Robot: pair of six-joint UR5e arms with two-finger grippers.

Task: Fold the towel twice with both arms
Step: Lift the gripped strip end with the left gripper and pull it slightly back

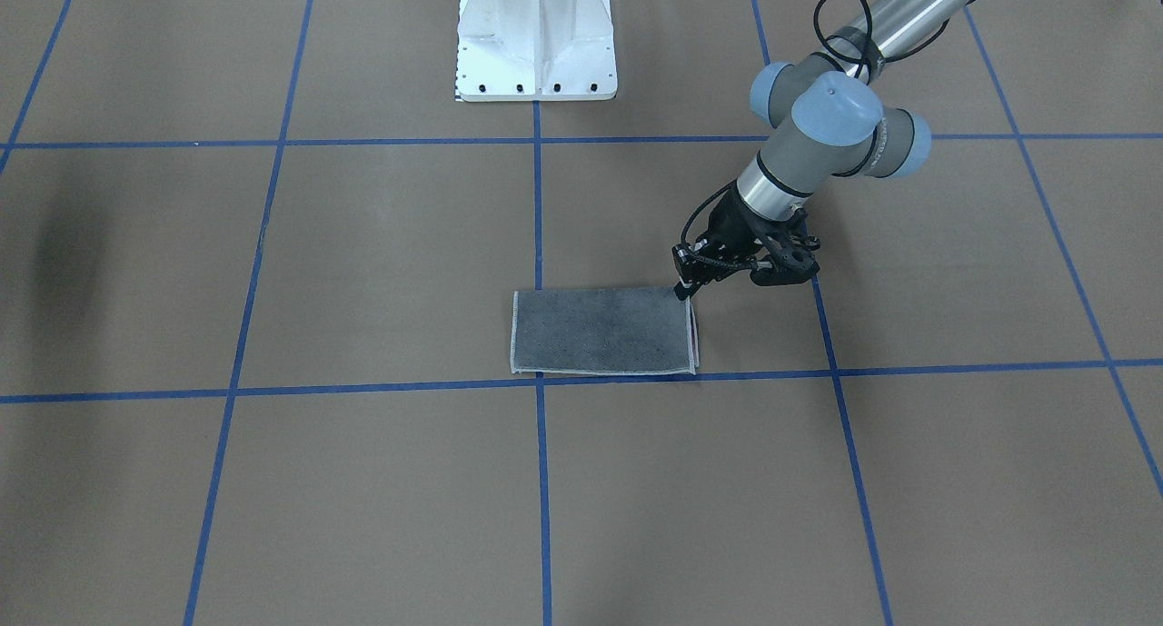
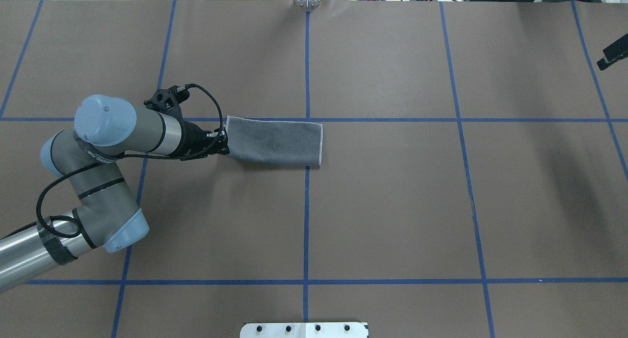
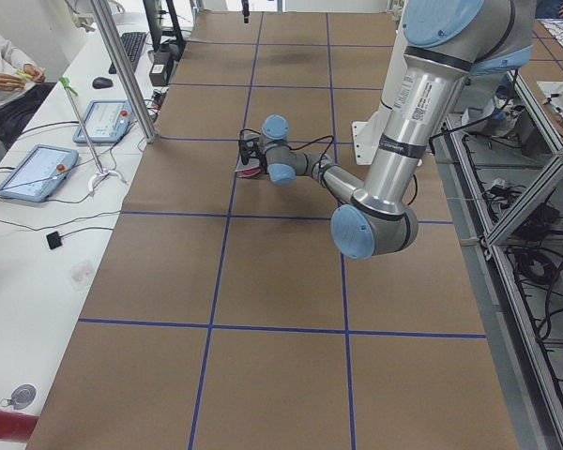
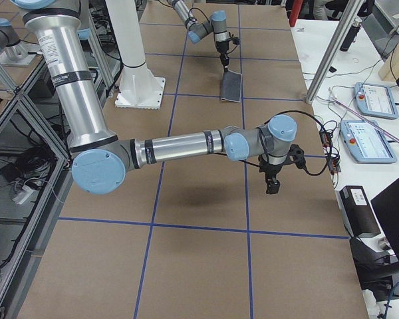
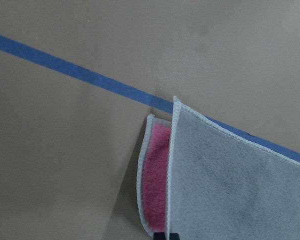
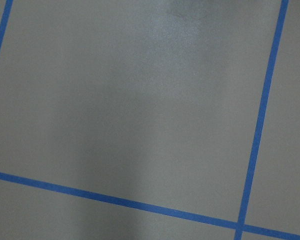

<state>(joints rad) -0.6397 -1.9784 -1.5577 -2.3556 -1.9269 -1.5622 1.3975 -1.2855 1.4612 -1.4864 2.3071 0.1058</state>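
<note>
1. Right at the robot's foot, the white pedestal [image 1: 536, 35] is standing on the brown table [image 1: 363, 263], which is carrying a grid of blue tape [image 1: 538, 208].
2. One grid square out from the pedestal, the towel [image 1: 600, 331] is lying flat as a long rectangle. It is folded once, grey face up, with its light border showing along the edges. It is sitting across the tape line that is running straight out from the pedestal, and most of its length is falling on the pedestal's left-arm side. Its far long edge is running just beside a cross line.
3. At the towel's short end on that same side, the left gripper [image 1: 683, 288] is reaching down at a slant. Its fingers [image 5: 161, 235] are pinching that end shut, close to the corner nearer the pedestal. Between the two layers there, a strip of the pink face is peeking out.
4. Farthest from the pedestal, well out on its right-arm side, the right gripper [image 4: 271, 186] is hanging fingers-down above the table, well apart from the towel. Whether it is open or closed I cannot tell. Its wrist camera is taking in only brown paper and tape lines.
</note>
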